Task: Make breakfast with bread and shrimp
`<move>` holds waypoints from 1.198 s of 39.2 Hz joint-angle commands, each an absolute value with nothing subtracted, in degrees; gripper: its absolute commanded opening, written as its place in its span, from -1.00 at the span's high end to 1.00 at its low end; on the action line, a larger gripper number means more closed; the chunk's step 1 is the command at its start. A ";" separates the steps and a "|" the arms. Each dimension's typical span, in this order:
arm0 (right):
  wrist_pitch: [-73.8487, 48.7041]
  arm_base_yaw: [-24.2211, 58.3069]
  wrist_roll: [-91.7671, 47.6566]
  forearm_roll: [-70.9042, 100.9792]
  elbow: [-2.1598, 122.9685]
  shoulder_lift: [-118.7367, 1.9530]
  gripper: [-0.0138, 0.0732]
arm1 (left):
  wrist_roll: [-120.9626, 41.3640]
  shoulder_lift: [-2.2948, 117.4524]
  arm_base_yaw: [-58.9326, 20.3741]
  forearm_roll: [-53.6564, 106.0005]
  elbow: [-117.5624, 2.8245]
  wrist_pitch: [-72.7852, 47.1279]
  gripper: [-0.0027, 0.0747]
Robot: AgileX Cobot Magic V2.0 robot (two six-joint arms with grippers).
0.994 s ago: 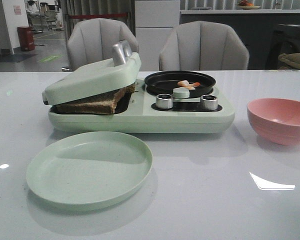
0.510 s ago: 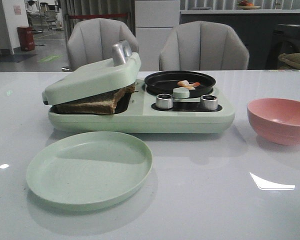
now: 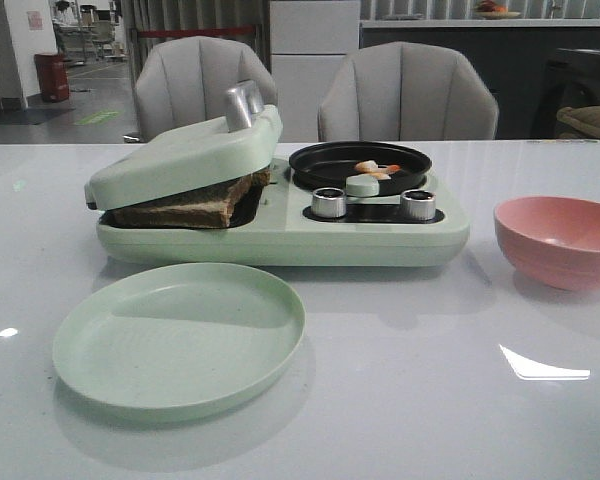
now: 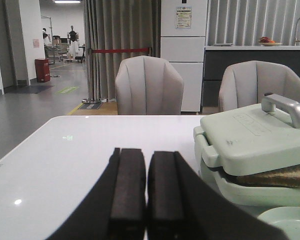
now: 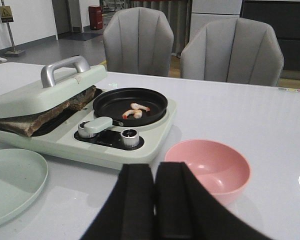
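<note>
Both grippers, left and right, have their fingers slightly apart, holding nothing. Beyond the green plate, the bread sits under the tilted lid, apparently two slices; the shrimp lie in the black pan.

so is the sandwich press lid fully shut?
No. The lid is propped ajar, tilted on the bread, whose edge shows in the gap at the front.

Glossy white table, matt plate
</note>
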State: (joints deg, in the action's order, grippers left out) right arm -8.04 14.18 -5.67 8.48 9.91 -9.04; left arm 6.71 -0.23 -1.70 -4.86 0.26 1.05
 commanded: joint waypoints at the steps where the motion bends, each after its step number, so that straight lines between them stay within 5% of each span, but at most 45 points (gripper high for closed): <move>1: -3.74 14.43 -6.25 7.86 11.39 -9.50 0.34 | 7.39 -1.24 -1.78 -4.83 1.52 5.50 0.62; 47: 4.49 7.10 1.83 -1.16 -0.67 1.89 0.34 | 7.39 -1.12 -1.78 -4.83 1.52 5.50 0.62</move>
State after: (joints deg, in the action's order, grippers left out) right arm -2.64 7.35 1.26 0.00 -1.01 0.55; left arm 6.81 -0.23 -1.70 -4.86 0.26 1.05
